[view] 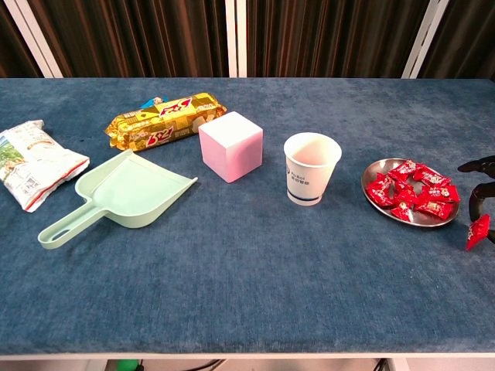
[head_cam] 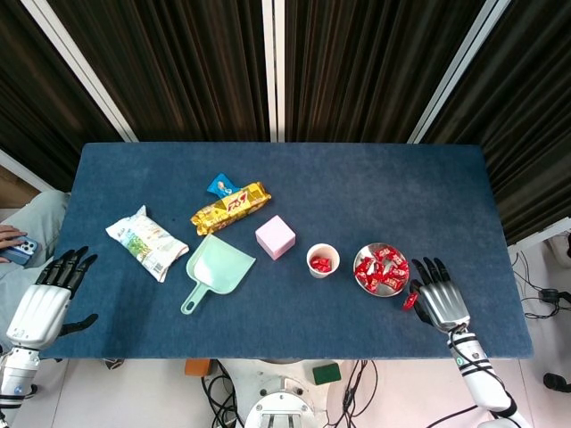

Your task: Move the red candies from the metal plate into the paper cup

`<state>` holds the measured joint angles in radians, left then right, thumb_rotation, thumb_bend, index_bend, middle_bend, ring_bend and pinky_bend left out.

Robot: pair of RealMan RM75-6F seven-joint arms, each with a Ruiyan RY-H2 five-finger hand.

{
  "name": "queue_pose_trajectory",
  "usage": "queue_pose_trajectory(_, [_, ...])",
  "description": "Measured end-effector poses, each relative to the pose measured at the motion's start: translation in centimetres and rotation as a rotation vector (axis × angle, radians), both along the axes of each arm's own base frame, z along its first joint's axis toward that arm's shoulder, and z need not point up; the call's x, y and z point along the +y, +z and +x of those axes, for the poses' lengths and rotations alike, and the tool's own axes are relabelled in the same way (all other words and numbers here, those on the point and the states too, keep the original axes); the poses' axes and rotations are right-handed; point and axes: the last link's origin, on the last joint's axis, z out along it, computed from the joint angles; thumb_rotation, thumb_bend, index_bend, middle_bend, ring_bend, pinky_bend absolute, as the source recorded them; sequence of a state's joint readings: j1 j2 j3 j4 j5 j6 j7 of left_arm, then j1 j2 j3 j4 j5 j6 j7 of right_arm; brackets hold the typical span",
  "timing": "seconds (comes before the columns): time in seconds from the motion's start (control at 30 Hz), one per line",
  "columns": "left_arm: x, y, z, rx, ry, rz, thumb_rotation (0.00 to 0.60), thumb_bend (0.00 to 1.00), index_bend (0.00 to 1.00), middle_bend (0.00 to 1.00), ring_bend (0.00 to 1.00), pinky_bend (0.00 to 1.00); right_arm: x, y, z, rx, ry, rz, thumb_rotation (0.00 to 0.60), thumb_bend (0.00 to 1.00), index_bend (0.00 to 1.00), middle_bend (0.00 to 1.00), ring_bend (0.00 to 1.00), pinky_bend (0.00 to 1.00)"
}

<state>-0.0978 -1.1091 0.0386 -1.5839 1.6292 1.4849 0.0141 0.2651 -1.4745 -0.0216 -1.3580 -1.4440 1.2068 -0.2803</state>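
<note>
Right hand (head_cam: 439, 301) pinches one red candy (view: 477, 231), held low beside plate (view: 374, 171), ready for carry to cup (view: 312, 168); left hand (head_cam: 41, 305) spread, idle.

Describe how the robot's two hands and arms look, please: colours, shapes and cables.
The left hand has a white back and the right hand a silver-grey metallic one; both have slim black fingers. The right forearm is white with dark bands; a loose black cable runs along it.

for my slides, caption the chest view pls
Right hand holds a red candy beside the metal plate, paper cup waiting.
</note>
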Motion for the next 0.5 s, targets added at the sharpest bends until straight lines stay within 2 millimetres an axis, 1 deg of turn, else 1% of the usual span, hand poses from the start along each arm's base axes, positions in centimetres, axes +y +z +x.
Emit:
queue_pose_trajectory(0.3, [0.01, 0.0, 0.0, 0.0, 0.001, 0.0, 0.6, 0.1, 0.09, 0.03, 0.0, 0.15, -0.08, -0.16, -0.02, 0.004, 0.01, 0.008, 0.6, 0.43, 0.52, 0.07, 0.0, 0.0])
queue_pose_trajectory(0.5, [0.01, 0.03, -0.02, -0.001, 0.001, 0.002, 0.6, 0.1, 0.09, 0.03, 0.0, 0.15, -0.09, -0.21, 0.08, 0.004, 0.023, 0.01, 0.6, 0.47, 0.59, 0.08, 0.0, 0.0])
